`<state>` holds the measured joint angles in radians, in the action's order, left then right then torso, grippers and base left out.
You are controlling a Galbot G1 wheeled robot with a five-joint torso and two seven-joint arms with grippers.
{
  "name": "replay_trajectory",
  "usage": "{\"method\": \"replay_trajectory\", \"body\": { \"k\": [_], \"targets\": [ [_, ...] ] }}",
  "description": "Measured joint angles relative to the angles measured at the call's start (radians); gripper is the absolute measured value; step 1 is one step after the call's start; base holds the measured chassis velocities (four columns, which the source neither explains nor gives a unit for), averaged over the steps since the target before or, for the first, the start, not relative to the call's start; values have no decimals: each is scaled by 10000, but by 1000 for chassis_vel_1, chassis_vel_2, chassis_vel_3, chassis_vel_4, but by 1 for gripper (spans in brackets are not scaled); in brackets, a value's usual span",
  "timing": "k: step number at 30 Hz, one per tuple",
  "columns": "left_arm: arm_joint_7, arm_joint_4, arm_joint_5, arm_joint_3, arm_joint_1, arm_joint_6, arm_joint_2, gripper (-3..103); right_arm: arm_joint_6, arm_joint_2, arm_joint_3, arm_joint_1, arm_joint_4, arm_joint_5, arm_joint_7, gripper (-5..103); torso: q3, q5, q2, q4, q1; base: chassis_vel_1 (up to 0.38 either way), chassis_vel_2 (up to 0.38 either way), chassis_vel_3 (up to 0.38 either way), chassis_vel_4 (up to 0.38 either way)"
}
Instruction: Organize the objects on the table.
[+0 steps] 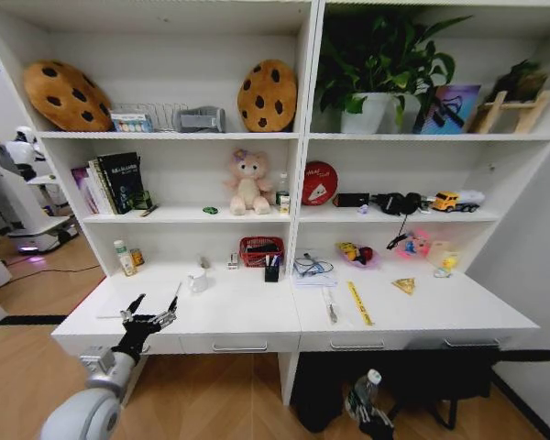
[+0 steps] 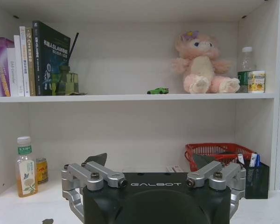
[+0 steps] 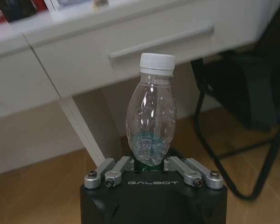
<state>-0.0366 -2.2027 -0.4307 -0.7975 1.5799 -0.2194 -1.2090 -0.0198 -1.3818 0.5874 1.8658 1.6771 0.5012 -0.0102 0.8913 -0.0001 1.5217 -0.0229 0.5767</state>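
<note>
A clear bottle [image 3: 151, 116] is clamped in the right gripper [image 3: 151, 170] below the table [image 1: 257, 316]; the left gripper [image 1: 149, 310] is spread empty above it. A yellow ruler [image 1: 359, 303] and, seemingly, pens are left loose.

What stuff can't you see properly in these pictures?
- Bottle: in the right wrist view the right gripper body hides its base; its label cannot be read.
- Red basket: in the left wrist view the left gripper covers its lower edge, so its contents are unclear.
- Small clutter by the yellow ruler: too small in the head view to identify.
</note>
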Motion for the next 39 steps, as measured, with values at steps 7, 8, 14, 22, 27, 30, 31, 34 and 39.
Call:
{"method": "replay_trajectory", "body": {
  "k": [7, 8, 14, 22, 27, 30, 31, 34, 39],
  "targets": [
    [0, 0, 0, 0, 0, 0, 0, 100, -974, -36, -562, -114, -2624, 456, 129, 22, 0, 3, 0, -2, 0, 0, 0, 0, 0],
    [1, 0, 0, 0, 0, 0, 0, 100, -1062, -23, -592, -148, -2840, 450, 140, 22, 0, 3, 0, -2, 0, 0, 0, 0, 0],
    [1, 0, 0, 0, 0, 0, 0, 100, -1285, 42, -613, -237, -3435, 349, 172, 22, 0, 2, 0, -1, 0, 0, 0, 0, 0],
    [1, 0, 0, 0, 0, 0, 0, 100, -1442, 412, -161, -339, -4229, -3, 472, 22, 0, 1, 0, 0, 0, 0, 0, 0, 0],
    [1, 0, 0, 0, 0, 0, 0, 100, -1552, 391, -137, -510, -4401, -261, 545, 21, 0, 1, 0, 0, 0, 0, 0, 0, 0],
    [1, 0, 0, 0, 0, 0, 0, 100, -1615, 385, -145, -572, -4439, -341, 558, 21, 0, 2, 1, 0, -1, 0, 0, 0, 0],
    [1, 0, 0, 0, 0, 0, 0, 100, -1626, 386, -146, -593, -4443, -361, 562, 21, 0, 2, 1, 0, -2, 0, 0, 0, 0],
    [1, 0, 0, 0, 0, 0, 0, 100, -1634, 392, -148, -619, -4435, -382, 567, 21, -1, 1, 1, -1, -3, -49, 42, 41, -37],
    [1, 0, 0, 0, 0, 0, 0, 100, -1676, 439, -149, -674, -4396, -401, 587, 21, 0, 2, 1, 0, -2, -120, 122, 133, -124]
  ]
}}
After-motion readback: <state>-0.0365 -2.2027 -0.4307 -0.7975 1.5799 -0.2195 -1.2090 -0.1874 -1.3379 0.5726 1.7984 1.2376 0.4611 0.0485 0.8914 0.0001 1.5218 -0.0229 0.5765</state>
